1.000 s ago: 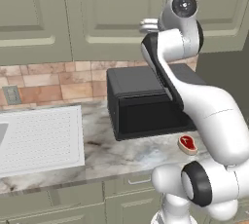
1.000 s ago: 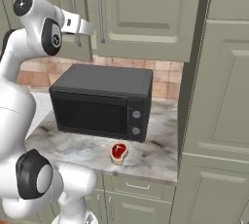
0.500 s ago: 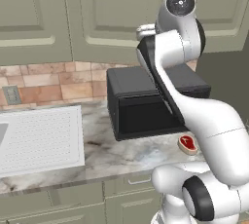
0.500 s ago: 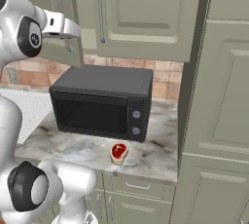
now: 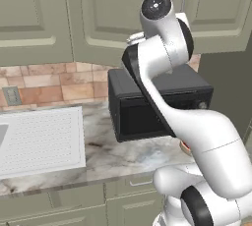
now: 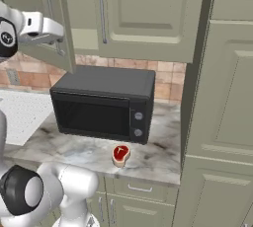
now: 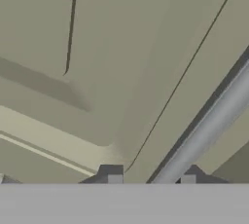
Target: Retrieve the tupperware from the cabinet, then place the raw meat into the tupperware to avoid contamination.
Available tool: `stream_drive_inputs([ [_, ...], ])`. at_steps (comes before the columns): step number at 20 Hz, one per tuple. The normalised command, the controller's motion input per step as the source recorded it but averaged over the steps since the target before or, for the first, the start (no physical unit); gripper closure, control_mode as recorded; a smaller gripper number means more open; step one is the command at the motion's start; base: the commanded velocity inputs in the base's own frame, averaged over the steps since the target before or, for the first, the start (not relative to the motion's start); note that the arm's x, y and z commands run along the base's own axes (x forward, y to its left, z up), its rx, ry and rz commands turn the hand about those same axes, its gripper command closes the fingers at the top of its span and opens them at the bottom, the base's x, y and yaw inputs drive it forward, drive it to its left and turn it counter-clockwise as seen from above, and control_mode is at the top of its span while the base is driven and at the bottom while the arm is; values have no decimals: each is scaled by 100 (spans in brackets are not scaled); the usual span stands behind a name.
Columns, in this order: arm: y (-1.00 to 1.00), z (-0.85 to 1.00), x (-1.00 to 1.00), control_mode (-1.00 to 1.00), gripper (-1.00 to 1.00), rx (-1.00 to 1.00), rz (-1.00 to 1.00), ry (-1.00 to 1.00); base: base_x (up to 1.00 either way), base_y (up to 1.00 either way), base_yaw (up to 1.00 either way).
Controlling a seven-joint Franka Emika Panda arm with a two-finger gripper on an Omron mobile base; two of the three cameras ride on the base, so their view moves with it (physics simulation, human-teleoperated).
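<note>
The cabinet (image 6: 143,14) hangs above the microwave (image 6: 101,105), its left door (image 6: 59,23) swung ajar, bar handle (image 7: 204,130) upright. The gripper (image 7: 151,179) straddles that handle, jaws slightly apart. The meat (image 6: 120,154) lies flat on the marble counter (image 6: 74,147) before the microwave.

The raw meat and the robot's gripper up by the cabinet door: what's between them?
In the right base view, the black microwave sits between the gripper at the cabinet door handle and the raw meat.
</note>
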Motion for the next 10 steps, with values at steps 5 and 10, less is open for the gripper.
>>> stream_drive_inputs([
  [5, 52, 0, -8, -100, 100, -11, -16, 2, 0, 0, 0],
  [10, 32, -1, -11, -100, -100, -6, -12, 1, 0, 0, 0],
])
